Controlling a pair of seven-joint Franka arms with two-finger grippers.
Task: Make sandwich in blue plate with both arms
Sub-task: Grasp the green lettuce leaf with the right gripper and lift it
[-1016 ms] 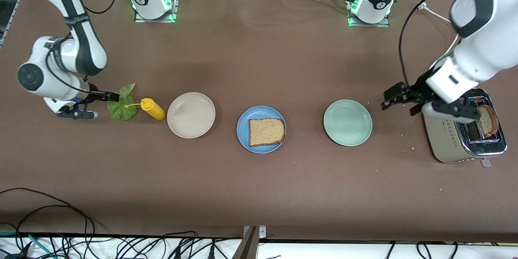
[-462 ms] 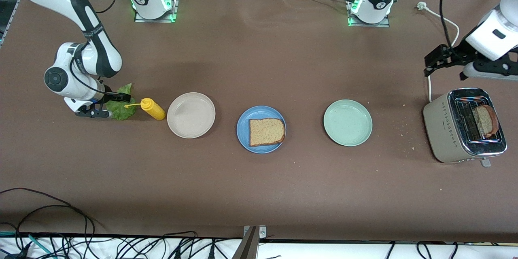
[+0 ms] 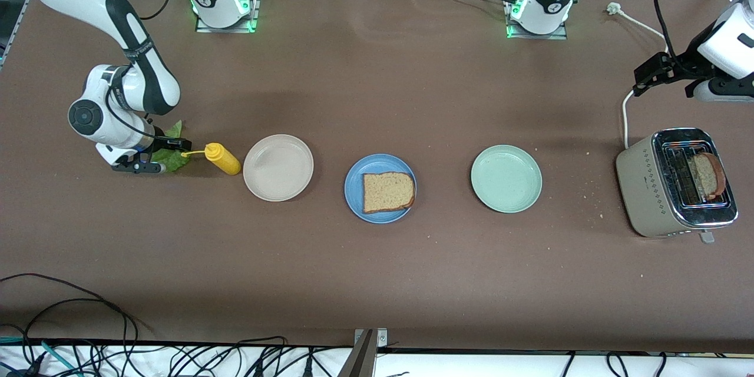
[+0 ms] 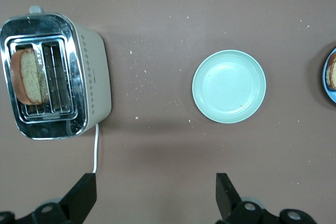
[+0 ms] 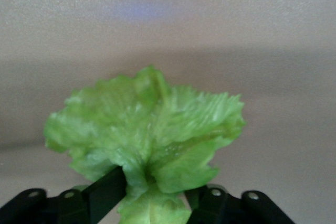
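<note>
Looking down from the front camera, you see the right gripper (image 3: 154, 156) low at the lettuce leaf (image 3: 171, 153), at the right arm's end of the table, just beside the yellow squeeze bottle (image 3: 219, 158); from there the leaf is mostly hidden under the wrist. Your right wrist view fills that in: the two fingers (image 5: 105, 192) sit on either side of the leaf's (image 5: 149, 129) stem end and are closing on it, the ruffled edge fanning out away from them. The blue plate (image 3: 353, 188) lies mid-table between the beige plate (image 3: 278, 167) and the pale green plate (image 3: 506, 178), with one bread slice (image 3: 387, 191) flat on it. The left gripper (image 3: 651, 76) hangs over bare table beside the toaster (image 3: 654, 188); your left wrist view shows its fingers (image 4: 224, 195) spread wide and holding nothing, and looks straight into the toaster's (image 4: 94, 72) slots, where a second slice (image 4: 27, 77) stands upright
</note>
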